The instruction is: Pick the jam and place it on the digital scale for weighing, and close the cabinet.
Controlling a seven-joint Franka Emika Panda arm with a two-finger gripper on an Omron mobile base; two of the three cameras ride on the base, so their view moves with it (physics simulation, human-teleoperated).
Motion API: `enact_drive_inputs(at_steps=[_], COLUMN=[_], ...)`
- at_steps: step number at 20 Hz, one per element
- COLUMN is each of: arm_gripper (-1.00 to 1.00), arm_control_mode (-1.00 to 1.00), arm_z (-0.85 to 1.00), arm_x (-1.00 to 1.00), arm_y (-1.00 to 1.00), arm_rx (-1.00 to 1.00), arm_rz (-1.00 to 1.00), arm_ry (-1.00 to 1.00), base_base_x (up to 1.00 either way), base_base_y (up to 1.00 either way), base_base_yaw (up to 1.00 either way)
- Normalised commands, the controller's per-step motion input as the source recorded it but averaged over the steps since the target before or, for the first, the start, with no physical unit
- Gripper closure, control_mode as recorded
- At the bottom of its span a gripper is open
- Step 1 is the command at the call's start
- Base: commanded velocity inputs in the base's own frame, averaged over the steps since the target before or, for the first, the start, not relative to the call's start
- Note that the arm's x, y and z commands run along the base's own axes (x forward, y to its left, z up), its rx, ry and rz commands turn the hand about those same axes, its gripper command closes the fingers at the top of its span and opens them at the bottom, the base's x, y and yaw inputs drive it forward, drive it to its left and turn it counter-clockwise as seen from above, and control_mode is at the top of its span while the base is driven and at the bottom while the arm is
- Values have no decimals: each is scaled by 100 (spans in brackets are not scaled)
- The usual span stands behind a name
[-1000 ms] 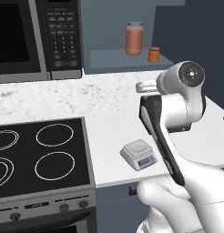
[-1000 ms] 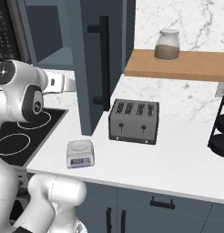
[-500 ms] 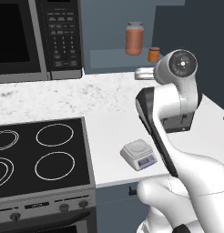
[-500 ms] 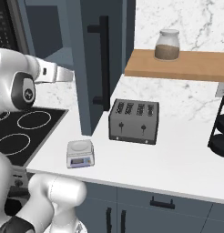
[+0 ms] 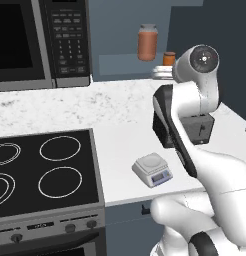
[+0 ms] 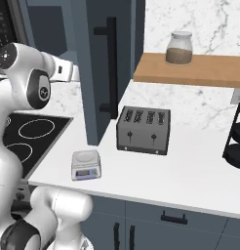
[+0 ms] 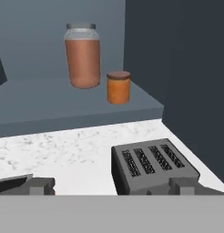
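The jam (image 7: 119,87) sits on the open cabinet's (image 6: 95,73) bottom shelf, just beside a taller jar (image 7: 83,55). I see my gripper (image 7: 109,186) spread wide and empty above the toaster (image 7: 152,166). The digital scale (image 5: 153,169) sits bare near the counter's (image 5: 115,125) front edge.

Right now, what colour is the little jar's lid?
Brownish, on the orange jam; the hand view shows it best.

tall jar (image 7: 83,57) crowding jam (image 7: 119,87), shelf front open
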Motion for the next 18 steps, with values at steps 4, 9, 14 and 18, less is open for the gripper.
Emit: enact_drive_inputs(at_steps=[4, 9, 14, 18], arm_gripper=[-100, -100, -100, -100], arm_control_mode=[-100, -100, -100, -100], arm_z=[15, 27, 0, 0], arm_x=[72, 48, 54, 53], arm_y=[-9, -7, -2, -8], arm_rx=[0, 3, 1, 0], arm_rz=[-3, -5, -7, -10], arm_ry=[0, 0, 5, 6], base_base_x=[0, 0, 0, 0], base_base_y=[0, 0, 0, 0], base_base_yaw=[0, 0, 0, 0])
